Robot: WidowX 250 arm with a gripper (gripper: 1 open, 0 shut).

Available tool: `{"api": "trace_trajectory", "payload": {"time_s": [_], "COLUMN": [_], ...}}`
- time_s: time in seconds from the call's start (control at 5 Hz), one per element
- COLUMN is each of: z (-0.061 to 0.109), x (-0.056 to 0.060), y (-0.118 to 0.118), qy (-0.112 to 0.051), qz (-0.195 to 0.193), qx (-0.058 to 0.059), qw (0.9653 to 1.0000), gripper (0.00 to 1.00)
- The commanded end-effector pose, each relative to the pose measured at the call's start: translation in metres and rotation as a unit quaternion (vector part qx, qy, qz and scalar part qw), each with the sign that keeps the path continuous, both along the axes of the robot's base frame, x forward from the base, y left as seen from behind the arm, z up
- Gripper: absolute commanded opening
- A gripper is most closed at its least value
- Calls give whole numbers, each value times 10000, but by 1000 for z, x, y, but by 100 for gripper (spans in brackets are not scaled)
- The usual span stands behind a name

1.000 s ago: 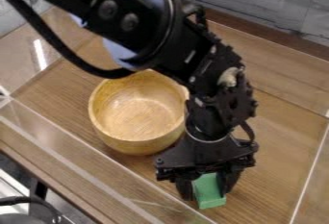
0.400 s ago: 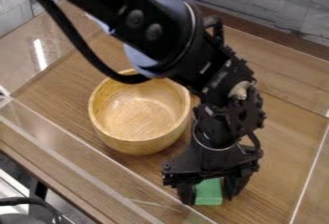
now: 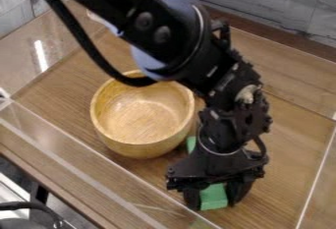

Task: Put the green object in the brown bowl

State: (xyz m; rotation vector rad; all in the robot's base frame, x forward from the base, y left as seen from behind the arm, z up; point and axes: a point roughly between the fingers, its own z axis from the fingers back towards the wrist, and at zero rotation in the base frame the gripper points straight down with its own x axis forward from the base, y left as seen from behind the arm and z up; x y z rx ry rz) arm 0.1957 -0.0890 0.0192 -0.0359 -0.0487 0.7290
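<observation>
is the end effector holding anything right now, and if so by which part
Nothing is held yet: the end effector stands open around the green block on the table.

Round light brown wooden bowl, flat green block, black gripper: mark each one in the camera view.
round light brown wooden bowl (image 3: 110,140): camera view, on its thick front rim.
flat green block (image 3: 214,198): camera view, on its visible lower end between the fingers.
black gripper (image 3: 211,190): camera view, midway between its open fingertips.
</observation>
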Motion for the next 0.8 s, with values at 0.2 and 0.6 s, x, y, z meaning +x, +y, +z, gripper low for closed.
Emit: {"api": "trace_trajectory", "payload": {"time_s": [0.2, 0.6], "z": [7, 6], "x": [11, 11], "y": [1, 0], "qy": [-56, -25], "qz": [47, 52], "qx": [-101, -129], "qw": [9999, 9999], "gripper": [0, 0]}}
